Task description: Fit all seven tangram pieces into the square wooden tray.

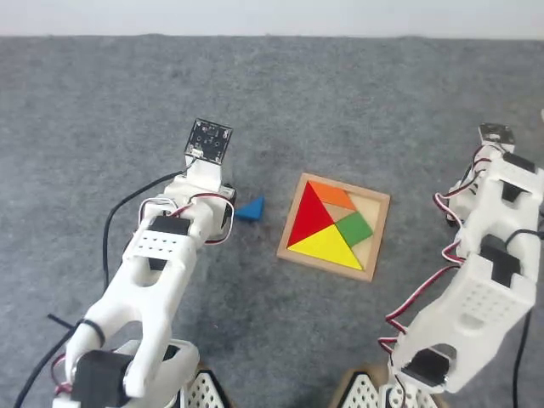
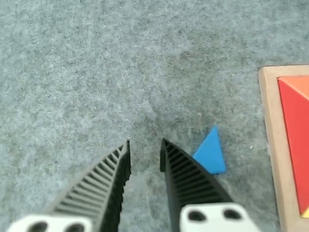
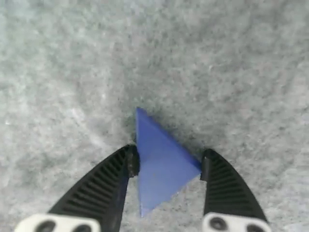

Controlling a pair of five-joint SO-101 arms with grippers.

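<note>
Pieces lying in the square wooden tray (image 1: 379, 238) (4 of them): red triangle (image 1: 308, 217), orange piece (image 1: 331, 195), green square (image 1: 354, 228), yellow triangle (image 1: 327, 248). The left gripper (image 2: 146, 145) has its jaws slightly parted and holds nothing, just beside a small light-blue triangle (image 2: 210, 152) on the grey carpet (image 1: 102, 102) near the tray. The right gripper (image 3: 168, 159) clamps a darker blue triangle (image 3: 159, 166) between both fingers.

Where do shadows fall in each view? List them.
High view: soft even light, faint shadow beside the light blue triangle. Left wrist view: dim patch ahead of the left claw. Right wrist view: dark shadow edging the dark blue triangle.
</note>
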